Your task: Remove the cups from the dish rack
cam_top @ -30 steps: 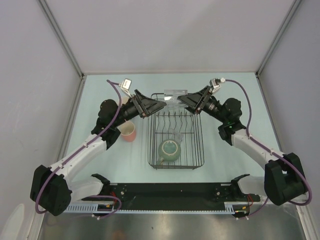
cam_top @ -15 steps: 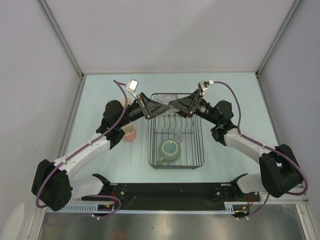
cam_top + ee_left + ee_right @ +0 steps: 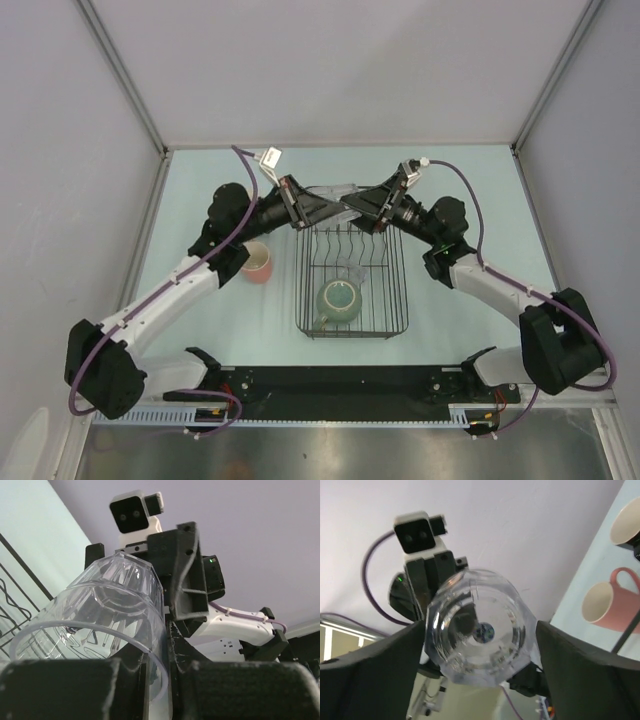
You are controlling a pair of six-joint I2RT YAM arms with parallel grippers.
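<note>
A clear glass tumbler [image 3: 338, 194] hangs on its side above the far end of the black wire dish rack [image 3: 402, 296]. My left gripper [image 3: 322, 209] is shut on its wall at the rim, one finger inside and one outside [image 3: 162, 650]. The tumbler [image 3: 100, 615] fills much of the left half of the left wrist view. My right gripper [image 3: 352, 208] stands open around the tumbler's base [image 3: 480, 630], its fingers [image 3: 580, 665] apart from the glass on both sides. A sage-green mug [image 3: 340, 301] sits in the rack's near half.
A salmon-pink cup [image 3: 258, 264] stands on the table left of the rack, under my left arm; the pink cup [image 3: 605, 607] also shows in the right wrist view, below another pale-rimmed cup [image 3: 626, 522]. Upright plate-slot wires [image 3: 352, 243] cross the rack's middle.
My left gripper has moved in and shut on the tumbler's rim. My right gripper, which was holding the tumbler, has opened off it.
</note>
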